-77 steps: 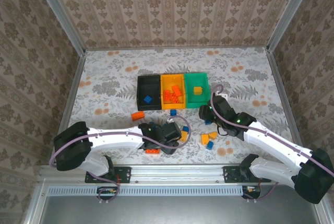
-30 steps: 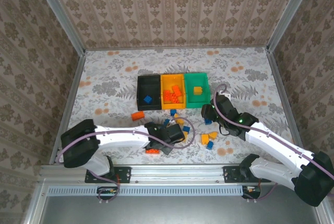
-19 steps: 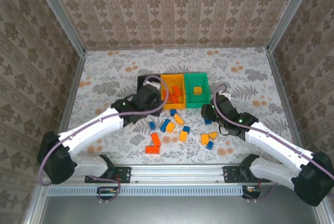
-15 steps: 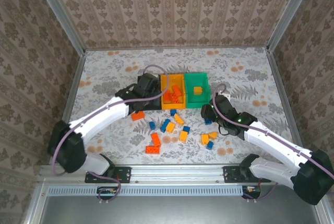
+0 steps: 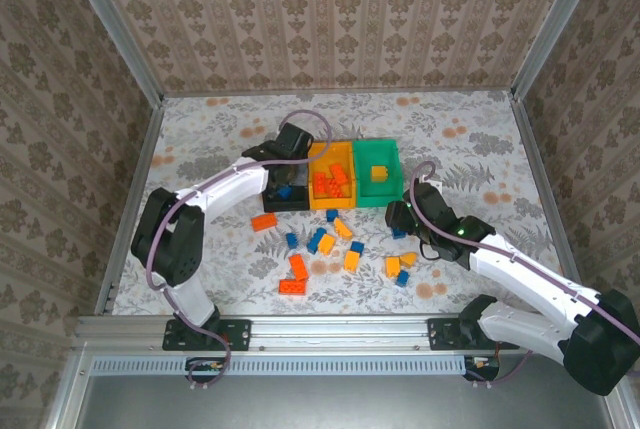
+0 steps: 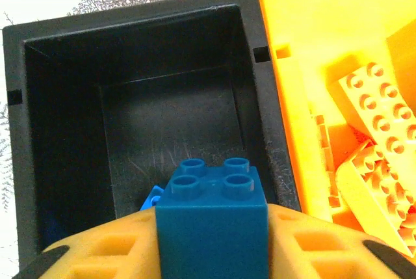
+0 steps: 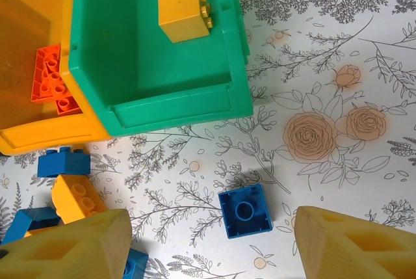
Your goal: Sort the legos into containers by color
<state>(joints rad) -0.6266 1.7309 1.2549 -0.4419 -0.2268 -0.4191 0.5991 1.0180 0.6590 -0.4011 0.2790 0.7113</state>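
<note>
Legos point(image 5: 325, 243), small studded plastic bricks in blue, red-orange and yellow-orange: most lie loose on the floral-patterned desk point(image 5: 200, 149), low centre of the top view, just below the row of bins. One square blue four-stud plastic brick point(image 6: 211, 224) is clenched in the left tool point(image 6: 211, 250), held above the interior of the black open-top rectangular plastic bin point(image 6: 130, 38). A second blue piece point(image 6: 151, 196) lies on that bin's floor, so the hold reads as a colour-matched drop about to be made. Adjoining orange plastic bin point(image 6: 292, 38), right of that frame, holds red-orange bricks point(image 5: 330, 181). Green plastic bin point(image 7: 169, 113), upper left of the right wrist view, contains one yellow-orange cube brick point(image 7: 182, 13). Right tool point(image 7: 208, 253): released, jaws spread wide, empty, poised over a lone blue square brick point(image 7: 245, 211) on the desk, likely lined up as the next pick.
</note>
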